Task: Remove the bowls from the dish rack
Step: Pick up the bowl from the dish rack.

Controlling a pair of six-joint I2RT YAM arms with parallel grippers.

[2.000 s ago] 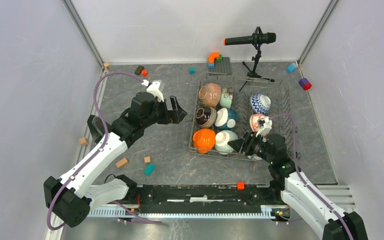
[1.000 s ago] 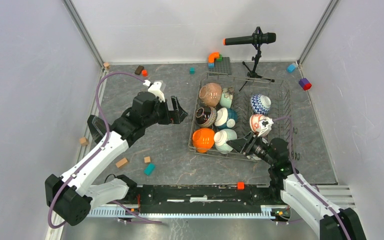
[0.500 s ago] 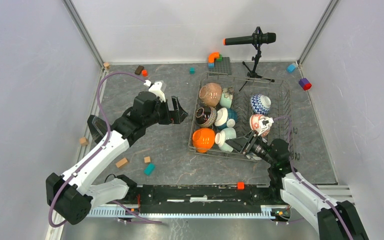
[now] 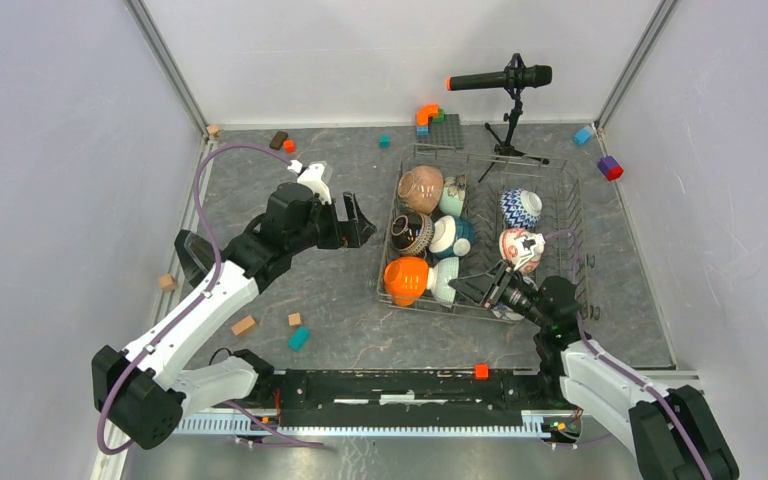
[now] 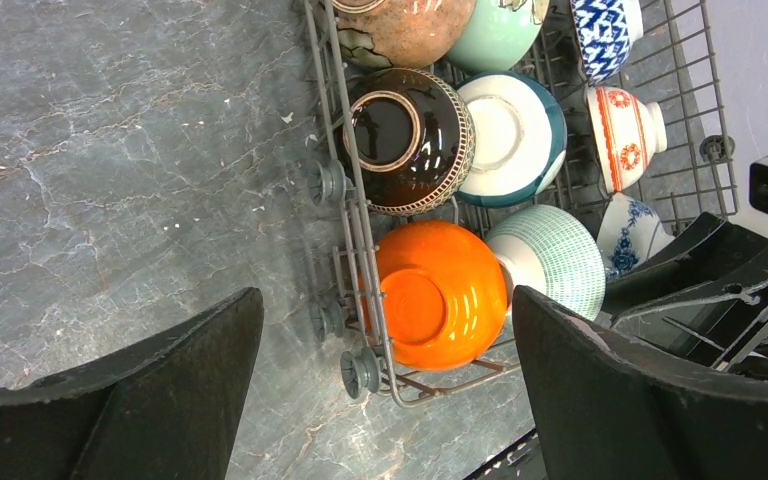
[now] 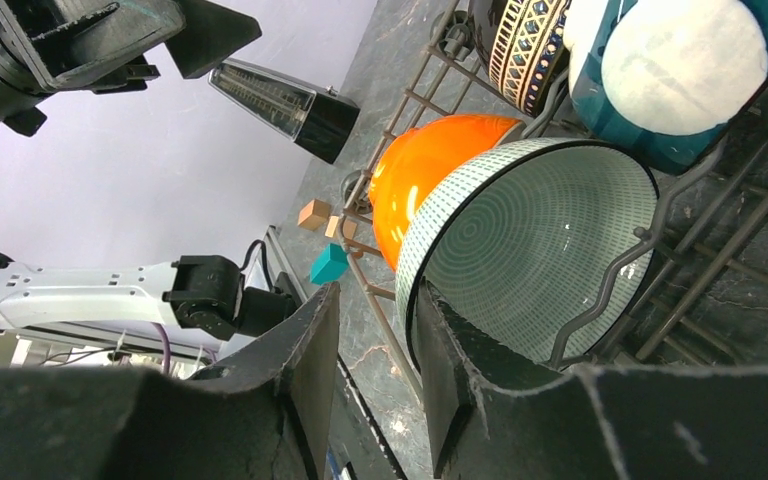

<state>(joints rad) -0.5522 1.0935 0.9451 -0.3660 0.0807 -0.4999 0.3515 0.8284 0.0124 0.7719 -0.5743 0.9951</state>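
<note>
The grey wire dish rack (image 4: 564, 203) stands right of centre and holds several bowls. Along its near left edge sit an orange bowl (image 4: 406, 279) (image 5: 430, 295) and a pale green lattice bowl (image 4: 443, 281) (image 6: 540, 260) on its side. My right gripper (image 4: 468, 289) (image 6: 378, 300) is open at that green bowl: one finger is inside the rim, the other outside, with the rim and a rack wire in the gap. My left gripper (image 4: 345, 222) (image 5: 385, 300) hangs wide open above the table just left of the rack, holding nothing.
Behind these are dark striped (image 4: 411, 232), teal (image 4: 453, 237), brown speckled (image 4: 419, 188), zigzag (image 4: 520, 206) and red-white (image 4: 516, 245) bowls. A microphone on a tripod (image 4: 505, 80) and a grey studded plate (image 4: 446, 130) stand behind the rack. Toy blocks (image 4: 299, 338) lie scattered on the table.
My right gripper has reached forward onto the green bowl's rim and its jaws have narrowed. The green bowl has shifted against the orange one. The left arm has barely moved.
</note>
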